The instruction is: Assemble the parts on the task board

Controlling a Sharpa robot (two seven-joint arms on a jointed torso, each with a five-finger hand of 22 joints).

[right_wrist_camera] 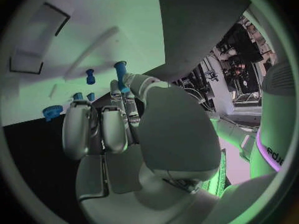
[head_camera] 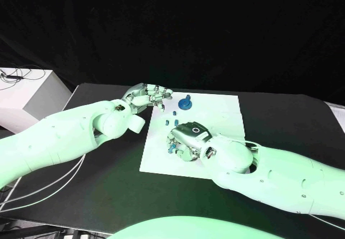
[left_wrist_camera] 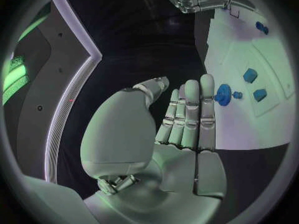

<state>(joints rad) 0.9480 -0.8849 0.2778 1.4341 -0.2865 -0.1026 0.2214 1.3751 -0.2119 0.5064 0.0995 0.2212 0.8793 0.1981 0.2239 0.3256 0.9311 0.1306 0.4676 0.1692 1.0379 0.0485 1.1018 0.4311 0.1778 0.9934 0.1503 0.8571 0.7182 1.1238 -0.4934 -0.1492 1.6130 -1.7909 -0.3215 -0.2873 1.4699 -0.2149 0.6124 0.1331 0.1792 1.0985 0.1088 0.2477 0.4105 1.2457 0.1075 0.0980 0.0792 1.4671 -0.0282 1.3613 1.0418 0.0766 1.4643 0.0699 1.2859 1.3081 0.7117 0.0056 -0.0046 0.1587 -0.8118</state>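
Handling notes: small blue parts on the task board

Head view: task board [head_camera: 216, 107] lies flat mid-table. Left hand [head_camera: 147, 94] sits at the board's far left corner, fingers together and lightly curled, nothing in them that I can see. Just beside its fingertips stands a blue gear-like part [head_camera: 186, 103], round and toothed, on the board. Small blue pegs [head_camera: 175, 114] lie in a triangle nearer the robot. Right hand [head_camera: 188, 140] is down over the board's near left portion, fingers curled around blue pieces [head_camera: 172, 147]; whether it grips one cannot be told from here

Left wrist view: left hand [left_wrist_camera: 184, 117] is flat, fingers straight and side by side, thumb apart, holding nothing. The gear with its stub [left_wrist_camera: 224, 94] stands just past the fingertips, not touched. Two blocky blue parts [left_wrist_camera: 250, 75] sit further along the board, well apart from the hand

Right wrist view: right hand [right_wrist_camera: 112, 127] has a slim blue peg [right_wrist_camera: 121, 74] upright between thumb and fingertip, so I judge it pinched. A second short peg [right_wrist_camera: 90, 76] stands apart on the board; the gear [right_wrist_camera: 52, 111] lies near the board's edge

Judgement on handling: parts look like rigid moulded plastic, very light, smooth, likely slippery against metal fingertips. Not fragile, but easily tipped or flicked away. Pegs best pinched mid-shaft and kept upright; gear best taken by the toothed rim, where the teeth give purchase, rather than by its hub
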